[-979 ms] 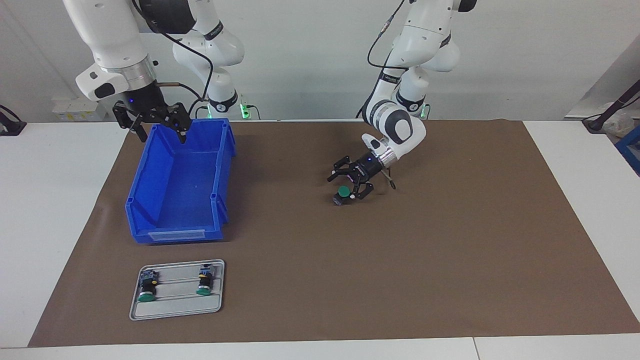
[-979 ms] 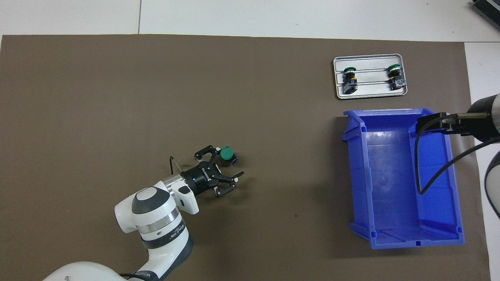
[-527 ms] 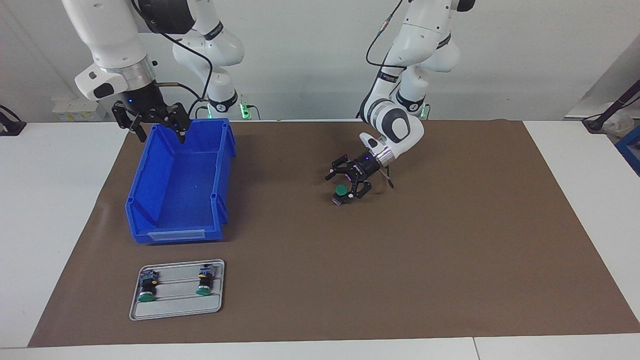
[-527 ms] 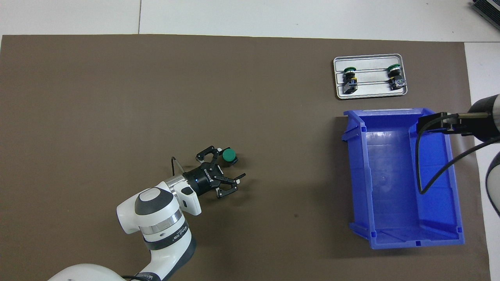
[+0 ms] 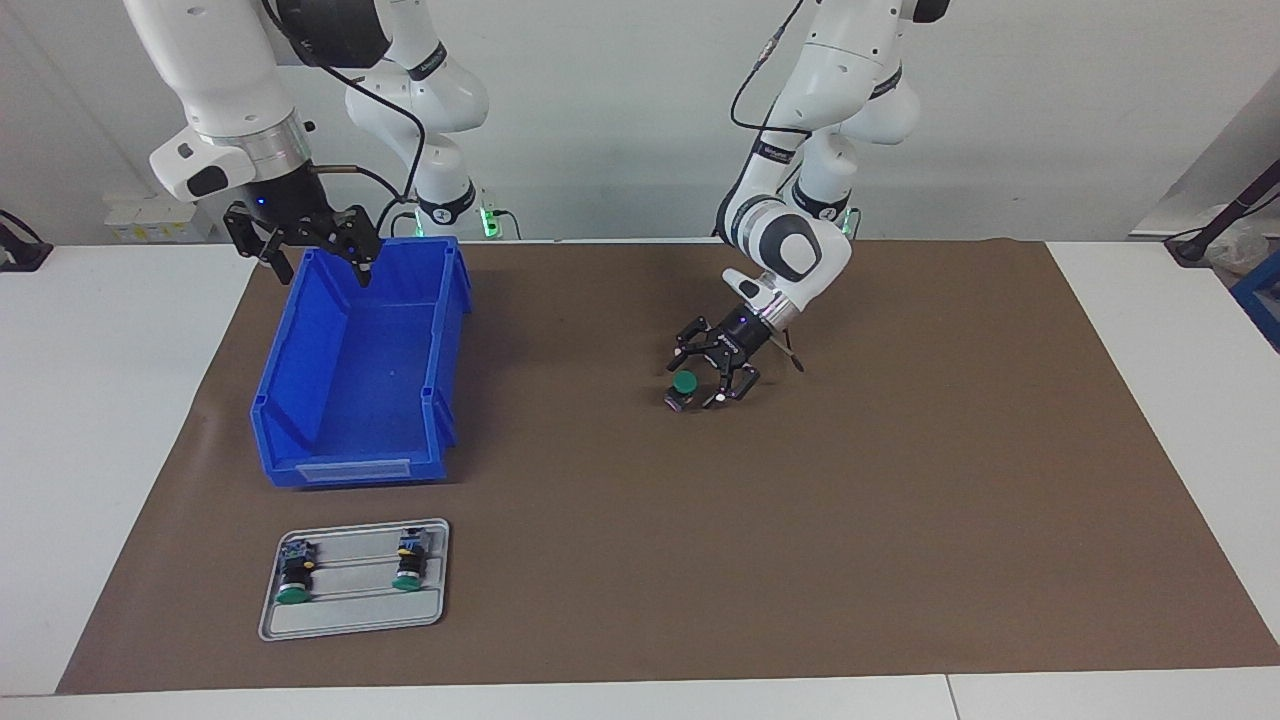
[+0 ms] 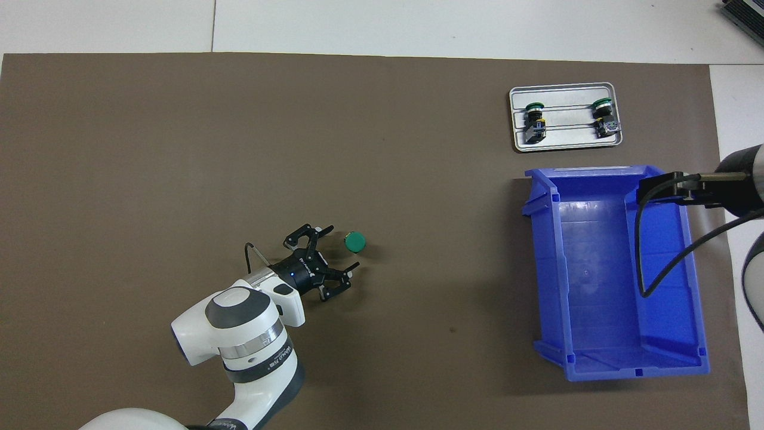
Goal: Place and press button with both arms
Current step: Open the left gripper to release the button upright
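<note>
Two arms show in the facing view. We see the left gripper [image 5: 712, 381] low over the mat [image 5: 900, 500], fingers spread wide, w/ the button [image 5: 682, 388] upright on the mat near its middle, green cap up, just beside the fingertips and not gripped. No fingertip touches it. Right gripper [image 5: 318, 252] hangs over the bin [image 5: 300, 390] end nearer the tray, fingers apart, holding nothing; that arm waits. Farther from the robots than the bin lies a tray [image 5: 352, 625] w/ two more buttons [image 5: 292, 574] lying on their sides.

Overhead view: we see the button [image 6: 356, 242] as a green disc clear of the left gripper [image 6: 337, 253], a gap btwn cap and fingertips. Bin [image 6: 692, 263] and tray [image 6: 564, 144] sit toward the right arm's end. Of the right gripper the hand, wrist and cable show at the edge.
</note>
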Controlling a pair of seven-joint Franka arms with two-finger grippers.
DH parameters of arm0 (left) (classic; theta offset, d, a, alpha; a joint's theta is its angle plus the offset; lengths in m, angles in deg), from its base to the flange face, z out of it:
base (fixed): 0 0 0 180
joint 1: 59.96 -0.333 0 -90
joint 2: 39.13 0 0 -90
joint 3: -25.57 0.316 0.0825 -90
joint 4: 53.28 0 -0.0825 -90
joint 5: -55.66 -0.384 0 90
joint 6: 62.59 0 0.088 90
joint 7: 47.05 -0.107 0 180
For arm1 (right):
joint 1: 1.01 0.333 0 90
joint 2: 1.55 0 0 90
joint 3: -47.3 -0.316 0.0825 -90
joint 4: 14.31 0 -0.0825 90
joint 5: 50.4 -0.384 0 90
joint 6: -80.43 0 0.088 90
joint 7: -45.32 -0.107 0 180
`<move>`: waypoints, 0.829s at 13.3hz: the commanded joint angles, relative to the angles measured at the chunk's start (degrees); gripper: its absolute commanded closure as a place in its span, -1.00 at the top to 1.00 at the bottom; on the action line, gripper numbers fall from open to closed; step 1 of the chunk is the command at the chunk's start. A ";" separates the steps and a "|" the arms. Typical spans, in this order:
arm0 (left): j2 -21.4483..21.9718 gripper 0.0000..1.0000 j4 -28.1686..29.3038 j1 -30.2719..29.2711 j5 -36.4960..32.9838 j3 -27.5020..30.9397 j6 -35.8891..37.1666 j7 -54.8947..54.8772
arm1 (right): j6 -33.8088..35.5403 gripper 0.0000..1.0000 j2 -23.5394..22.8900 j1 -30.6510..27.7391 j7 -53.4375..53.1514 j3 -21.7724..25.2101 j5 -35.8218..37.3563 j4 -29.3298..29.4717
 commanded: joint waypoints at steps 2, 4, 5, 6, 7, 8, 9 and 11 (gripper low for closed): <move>3.35 0.95 -0.37 1.51 0.00 -0.93 -5.20 3.33 | -1.32 1.00 1.24 -0.75 -0.79 -0.41 0.57 -1.59; 3.44 0.95 -0.37 1.51 0.00 -1.11 -5.46 3.42 | -1.23 1.00 1.24 -0.75 -0.79 -0.41 0.57 -1.59; 3.53 0.95 -0.37 1.51 0.00 -1.11 -6.16 3.33 | -1.23 1.00 1.24 -0.75 -0.79 -0.50 0.57 -1.59; 3.96 0.95 -0.37 1.51 0.00 -1.11 -7.38 3.42 | -1.23 1.00 1.24 -0.75 -0.87 -0.50 0.48 -1.59; 4.31 0.95 -0.37 1.51 0.00 -1.37 -8.52 3.68 | -1.23 1.00 1.24 -0.75 -0.87 -0.42 0.48 -1.59; 4.67 0.95 -0.37 1.51 0.00 -1.37 -8.88 3.95 | -1.23 1.00 1.24 -0.75 -0.53 -0.50 0.48 -1.59; 5.02 0.95 -0.37 1.51 0.00 -1.29 -8.97 4.12 | -1.23 1.00 1.24 -0.49 -0.35 -0.42 0.57 -1.59; 5.20 0.95 -0.46 1.34 -0.09 -1.20 -10.72 4.12 | -1.06 1.00 1.24 -0.40 -0.35 -0.41 0.57 -1.59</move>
